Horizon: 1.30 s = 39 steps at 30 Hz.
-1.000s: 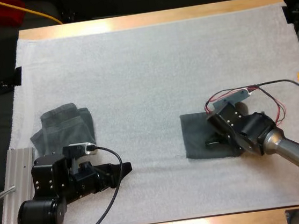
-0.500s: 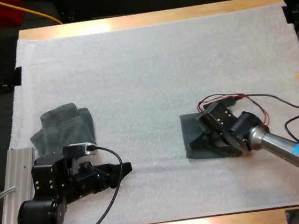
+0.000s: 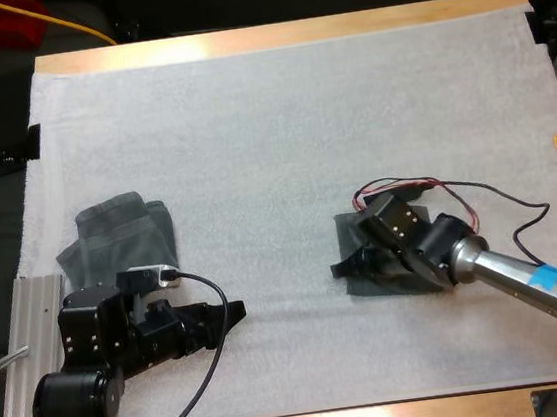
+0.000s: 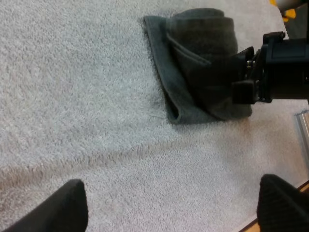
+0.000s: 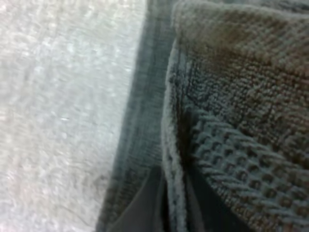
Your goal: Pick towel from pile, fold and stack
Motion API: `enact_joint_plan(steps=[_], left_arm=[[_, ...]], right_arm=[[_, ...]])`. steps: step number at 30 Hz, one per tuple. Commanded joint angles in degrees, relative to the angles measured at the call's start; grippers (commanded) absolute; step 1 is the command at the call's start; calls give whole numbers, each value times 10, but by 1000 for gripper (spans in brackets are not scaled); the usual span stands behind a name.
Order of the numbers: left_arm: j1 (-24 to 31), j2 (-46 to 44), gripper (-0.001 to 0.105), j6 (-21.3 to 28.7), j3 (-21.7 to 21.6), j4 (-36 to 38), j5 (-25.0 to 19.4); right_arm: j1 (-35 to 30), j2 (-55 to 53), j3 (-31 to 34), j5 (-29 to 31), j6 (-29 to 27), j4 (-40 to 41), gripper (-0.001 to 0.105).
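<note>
Towel lies part-folded right of centre on the tabletop's mat. The right gripper looks clamped on its hem at the side facing the left edge, so the fold is in hand, and I judge the next move is to let go of that hem, already carried across. The left gripper hovers near the front-left corner beside the crumpled towel, fingers apart; cloth largely hides the right fingers.

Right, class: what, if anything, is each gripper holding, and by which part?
The right gripper pinches the folded towel by its hemmed edge. The left gripper, open, holds nothing.
</note>
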Motion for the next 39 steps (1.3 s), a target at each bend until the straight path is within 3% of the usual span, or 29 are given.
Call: enact_joint_plan(steps=[1, 9, 12, 14, 17, 21, 25, 30, 36, 39], left_arm=[[-3, 2, 70, 6, -3, -3, 6], [-3, 2, 70, 8, -3, -3, 6], [-3, 2, 70, 9, -3, -3, 6], [-3, 2, 70, 14, -3, -3, 6], [-3, 2, 70, 16, -3, -3, 6], [-3, 2, 70, 16, -3, -3, 6], [-3, 2, 70, 16, -3, -3, 6], [-3, 2, 70, 16, -3, -3, 6], [-3, 2, 70, 16, -3, -3, 6], [-3, 2, 70, 16, -3, -3, 6]], right_arm=[[1, 7, 2, 0, 4, -4, 1], [11, 33, 2, 0, 3, -4, 5], [11, 31, 2, -11, 3, -8, 26], [11, 25, 2, -34, 2, -9, 46], [11, 14, 2, -54, -3, -9, 63], [11, -7, 2, -78, -5, -13, 64], [18, -16, 2, -141, 0, -21, 64], [28, -16, 2, -157, 3, -21, 64], [28, -47, 2, -145, 3, -11, 64], [28, -84, 2, -76, 2, 18, 64]])
